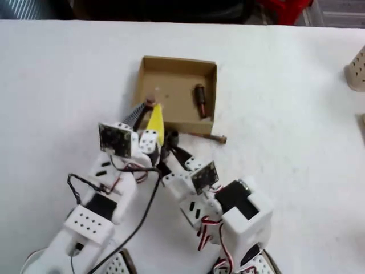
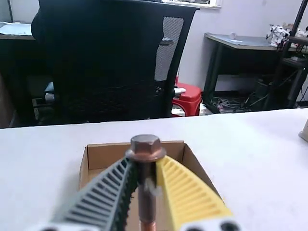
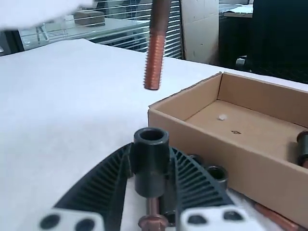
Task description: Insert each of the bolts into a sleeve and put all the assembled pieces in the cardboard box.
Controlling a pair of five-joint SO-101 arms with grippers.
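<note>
My left gripper (image 2: 144,162) is shut on a copper bolt (image 2: 146,147), held upright with its hex head at the top, at the near wall of the cardboard box (image 1: 149,70). The bolt's threaded end (image 3: 154,72) hangs a little above a black sleeve (image 3: 150,159). That sleeve stands upright with my right gripper (image 3: 150,166) shut on it, just in front of the box (image 3: 231,144). In the high view the left gripper (image 1: 151,108) and right gripper (image 1: 171,138) sit close together. One assembled piece (image 1: 200,100) lies inside the box.
Two loose sleeves (image 3: 215,173) stand on the table against the box wall. A spare bolt (image 1: 208,137) lies in front of the box, and another bolt (image 3: 153,221) lies under my right gripper. A perforated beige object (image 1: 356,71) is at the far right.
</note>
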